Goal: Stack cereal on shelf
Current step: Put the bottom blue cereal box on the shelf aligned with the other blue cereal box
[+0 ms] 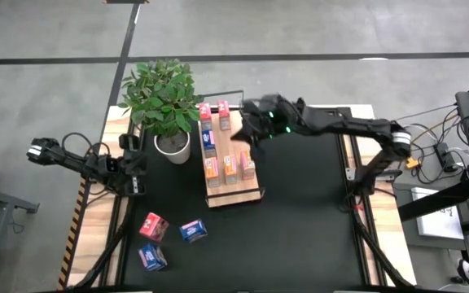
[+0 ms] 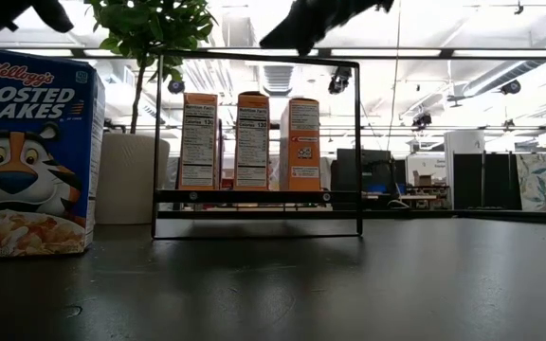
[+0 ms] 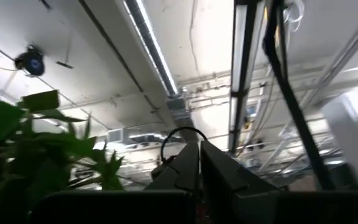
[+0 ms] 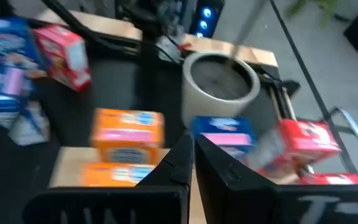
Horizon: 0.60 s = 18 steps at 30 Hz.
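Note:
The light-wood shelf (image 1: 233,189) lies in the middle of the table and carries several cereal boxes: pink-red (image 1: 204,110), blue (image 1: 208,140) and orange (image 1: 212,168). In the low view three orange boxes (image 2: 252,140) stand upright on it inside the black wire frame (image 2: 254,204). Three loose boxes lie on the black tabletop near the front left: pink-red (image 1: 153,226), blue (image 1: 194,230) and blue (image 1: 151,257). My right gripper (image 1: 247,137) is shut and empty above the shelf's far right part; its fingers (image 4: 191,163) point down at the boxes. My left gripper (image 3: 199,165) is shut and empty at the table's left edge.
A potted plant in a white pot (image 1: 172,146) stands just left of the shelf's far end. A large Frosted Flakes box (image 2: 31,152) fills the low view's left. Cables and equipment lie beyond the table's right edge.

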Available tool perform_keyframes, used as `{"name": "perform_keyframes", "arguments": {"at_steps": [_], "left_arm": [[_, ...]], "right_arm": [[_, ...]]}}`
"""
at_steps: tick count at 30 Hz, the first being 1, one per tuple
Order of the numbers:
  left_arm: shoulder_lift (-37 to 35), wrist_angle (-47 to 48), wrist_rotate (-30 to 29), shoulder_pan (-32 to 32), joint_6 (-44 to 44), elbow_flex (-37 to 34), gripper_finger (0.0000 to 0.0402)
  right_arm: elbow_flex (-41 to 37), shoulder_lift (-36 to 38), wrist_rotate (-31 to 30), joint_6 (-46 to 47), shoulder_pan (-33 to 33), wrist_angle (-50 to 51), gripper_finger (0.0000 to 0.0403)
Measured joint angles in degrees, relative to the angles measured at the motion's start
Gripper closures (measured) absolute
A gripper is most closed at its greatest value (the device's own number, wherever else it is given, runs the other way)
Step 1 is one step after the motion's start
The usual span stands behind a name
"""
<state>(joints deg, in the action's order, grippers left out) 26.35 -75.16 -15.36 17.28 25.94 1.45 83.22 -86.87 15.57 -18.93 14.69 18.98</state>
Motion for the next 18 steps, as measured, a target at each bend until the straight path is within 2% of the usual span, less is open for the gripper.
{"name": "perform_keyframes", "arguments": {"at_steps": [3,10,13,18], "left_arm": [[0.6,3.1,3.2,0.0,-3.3,2.2,0.0402],[6.5,14.7,15.7,0.5,-10.8,10.6,0.0402],[9.0,18.7,16.0,1.5,-14.0,13.2,0.0402],[14.5,21.3,15.7,4.1,-19.6,15.5,0.0402]], "right_arm": [[-4.2,3.1,-3.3,1.6,-4.9,-3.2,0.0394],[-8.6,6.0,-11.3,2.4,-16.3,-6.4,0.0394],[-8.7,6.0,-14.0,2.4,-20.3,-6.4,0.0394],[-9.4,5.9,-14.3,0.5,-25.6,-5.9,0.0394]]}}
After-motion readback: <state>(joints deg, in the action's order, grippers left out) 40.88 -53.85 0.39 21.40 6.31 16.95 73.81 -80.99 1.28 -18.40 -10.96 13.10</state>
